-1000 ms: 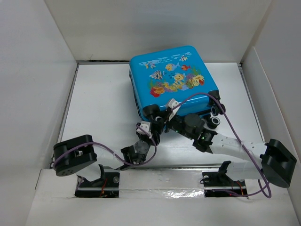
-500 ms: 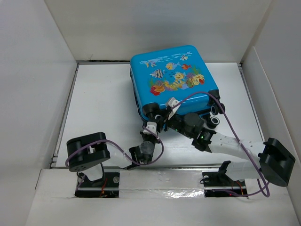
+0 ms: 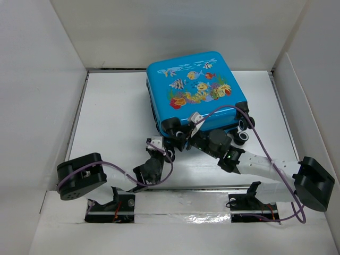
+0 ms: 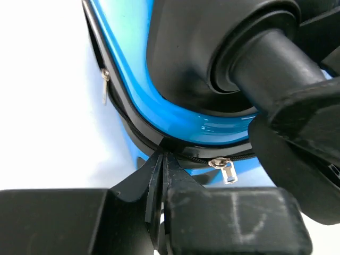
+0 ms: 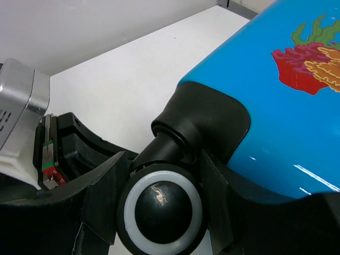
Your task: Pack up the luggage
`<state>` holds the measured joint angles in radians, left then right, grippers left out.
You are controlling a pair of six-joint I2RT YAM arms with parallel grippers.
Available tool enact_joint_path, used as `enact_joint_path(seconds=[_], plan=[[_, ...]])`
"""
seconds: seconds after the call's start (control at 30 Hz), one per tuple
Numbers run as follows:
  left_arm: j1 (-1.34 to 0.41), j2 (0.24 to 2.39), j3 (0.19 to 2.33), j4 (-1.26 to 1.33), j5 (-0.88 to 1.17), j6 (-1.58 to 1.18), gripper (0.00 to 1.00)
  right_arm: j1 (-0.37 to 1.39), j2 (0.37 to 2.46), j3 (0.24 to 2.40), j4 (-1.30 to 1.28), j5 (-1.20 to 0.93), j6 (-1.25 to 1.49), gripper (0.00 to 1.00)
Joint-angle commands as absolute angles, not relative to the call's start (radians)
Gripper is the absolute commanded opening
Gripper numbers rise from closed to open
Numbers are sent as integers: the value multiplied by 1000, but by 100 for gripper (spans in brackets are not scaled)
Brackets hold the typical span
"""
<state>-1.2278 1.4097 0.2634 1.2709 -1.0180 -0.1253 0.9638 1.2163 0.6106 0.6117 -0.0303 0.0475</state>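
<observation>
The blue fish-print suitcase (image 3: 194,85) lies closed toward the far edge of the table (image 3: 111,117), a little right of middle. The left gripper (image 4: 162,159) has its jaws pinched together, tips on the zip seam at the near-left corner, just beside a zipper pull (image 4: 227,171). The right gripper (image 5: 164,159) clamps a black-and-white wheel (image 5: 162,210).

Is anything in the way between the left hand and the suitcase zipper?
Nothing visible. The left hand is shut with its tips right on the zipper seam of the luggage; the zipper pull hangs free just beside them. The right hand grips a wheel nearby.
</observation>
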Motion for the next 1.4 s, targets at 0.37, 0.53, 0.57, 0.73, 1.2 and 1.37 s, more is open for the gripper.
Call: enact_joint_path(seconds=[0.37,0.53,0.57,0.73,1.2,1.37], plan=[[-1259,1250,195,1218,-713,-411,20,1014,1143,647,589,-55,71,71],[-1249,1120,195,1100,-724,-408,23,1005,1025,569,543,55,58,87],[-1249,1109,195,1095,-721,-400,23,1005,1008,558,517,67,57,88],[-1229,1063,224,1042,-713,-382,24,1005,896,456,442,153,58,92],[-1190,974,314,901,-666,-325,24,1005,1343,413,1041,185,170,30],[-1172,976,348,867,-620,-314,24,1005,1526,446,1230,242,227,48]])
